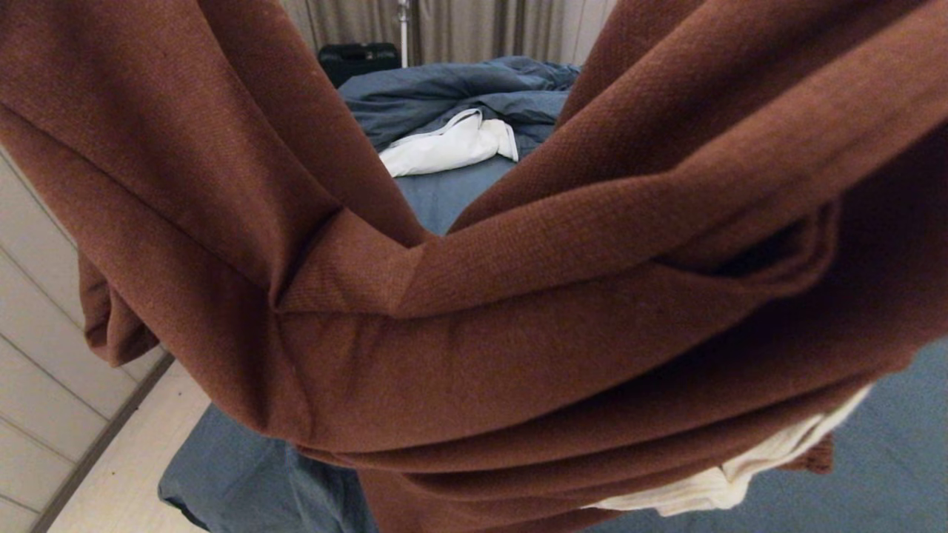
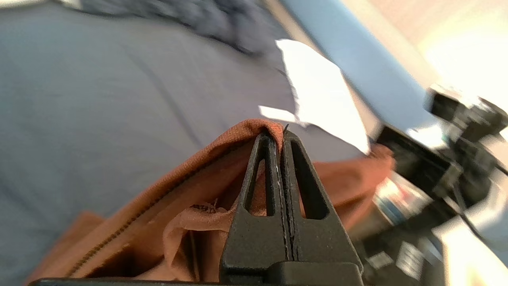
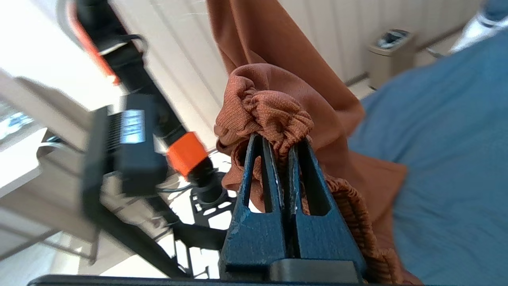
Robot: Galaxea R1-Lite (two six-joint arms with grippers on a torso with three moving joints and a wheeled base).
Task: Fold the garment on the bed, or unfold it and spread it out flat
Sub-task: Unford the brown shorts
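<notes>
The shorts [image 1: 474, 333] hang above the bed [image 1: 889, 444], stretched between both arms and filling the head view. The left gripper [image 2: 278, 135] is clamped on a hem edge; the right gripper [image 3: 283, 141] is clamped on the gathered waistband. Beyond the shorts — a rumpled duvet [image 1: 459, 92] and white lining [image 1: 444, 148] on the bed.

A rust-brown knit garment [image 1: 518, 311] hangs stretched in heavy folds right before the camera, a cream-white inner piece [image 1: 740, 474] showing at its lower right edge, while behind it lies the slate-blue sheeted bed [image 1: 889, 459] with a rumpled blue duvet [image 1: 444, 92] and white lining [image 1: 444, 148].
</notes>
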